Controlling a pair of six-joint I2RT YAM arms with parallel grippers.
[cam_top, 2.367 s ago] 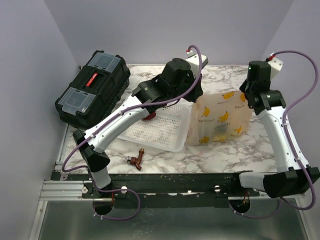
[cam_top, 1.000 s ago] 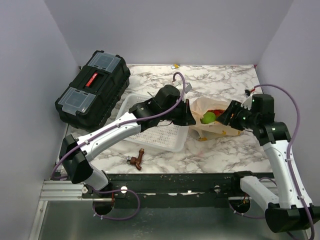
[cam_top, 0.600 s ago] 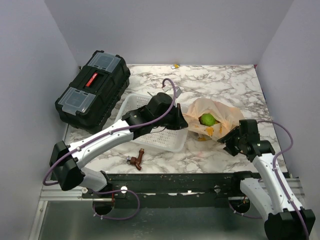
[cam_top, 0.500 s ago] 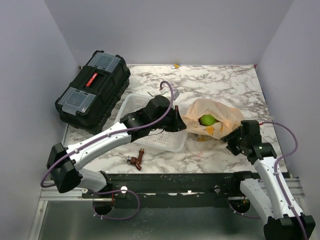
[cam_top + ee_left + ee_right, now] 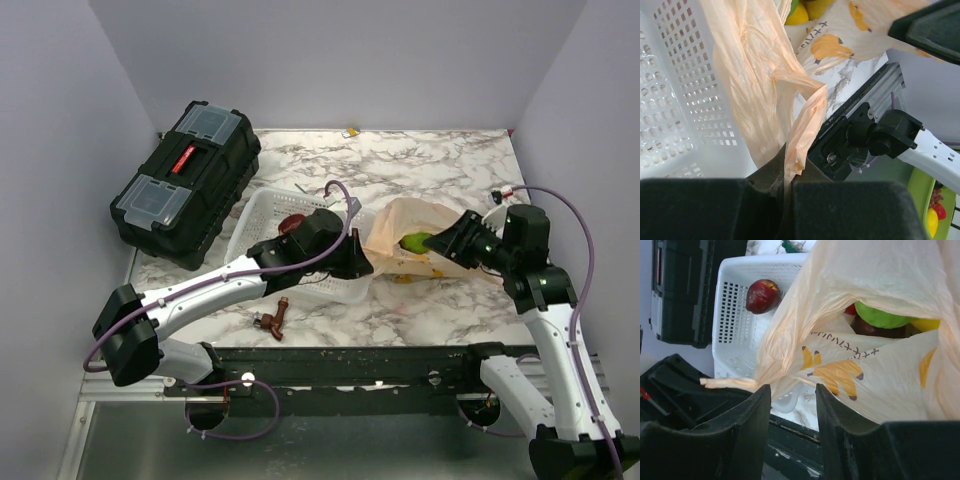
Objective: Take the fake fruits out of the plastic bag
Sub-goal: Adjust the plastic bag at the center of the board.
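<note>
Bag (image 5: 398, 218) centre-right of overhead frame, mouth toward right arm | left pincer (image 5: 785, 172) clamped on its twisted handle | right pincer (image 5: 792, 390) partly open, nothing held, nearer arm | green fruit (image 5: 885, 316) inside mouth, straight ahead, upper right of right wrist view

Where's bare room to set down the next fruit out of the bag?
Barest: the table strip behind the white basket and plastic bag, right of the toolbox. Also the near strip right of the brown tap, before the bag. The basket shows just a red apple. Crowded: the basket's right edge, where the left gripper pinches the bag.
</note>
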